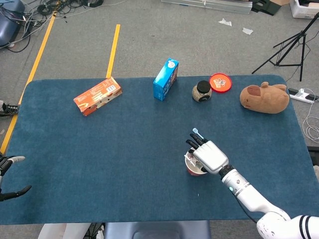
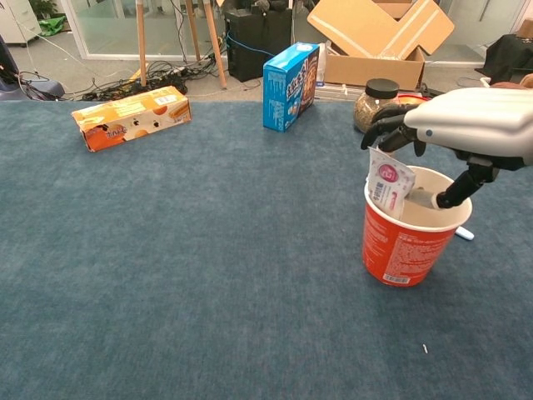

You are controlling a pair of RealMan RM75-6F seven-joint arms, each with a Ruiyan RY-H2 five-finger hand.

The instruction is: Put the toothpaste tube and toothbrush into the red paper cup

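- Toothpaste tube (image 2: 387, 184) stands tilted inside the red paper cup (image 2: 405, 247), its upper end poking above the near rim.
- Right hand (image 2: 450, 125) hovers over the cup with fingers curled down around the tube's top; whether it grips or merely touches, I cannot tell.
- Toothbrush (image 1: 197, 132) lies on the table just behind the cup.
- Good practice, I judge: let go gently, lift straight up, avoid tipping the cup.
- Left hand (image 1: 10, 177) hovers near the table edge, spread wide and empty.

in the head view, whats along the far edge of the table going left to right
orange box → blue box → jar → red lid → brown plush toy
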